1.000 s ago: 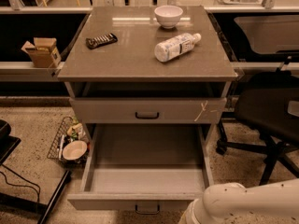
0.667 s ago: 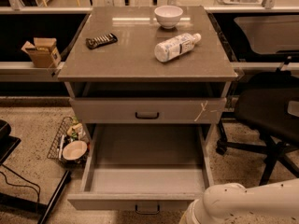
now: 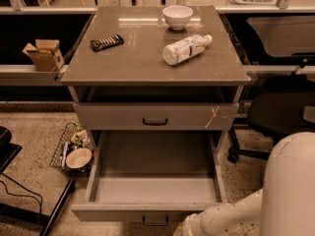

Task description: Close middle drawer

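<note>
Camera view: middle drawer stands pulled fully out below the surface, handle at bottom edge. Arm enters low right; hand apparently out of frame, its grip impossible to tell. An off-centre push could skew and jam it.

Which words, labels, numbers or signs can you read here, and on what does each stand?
No text can be read.
Bottle label: blurred.
Dark packet: print too small.
Upper drawer front: whitish cross mark, no letters.
Middle drawer: unmarked.
Gripper: out of view; only the white arm shows, lower right.
</note>
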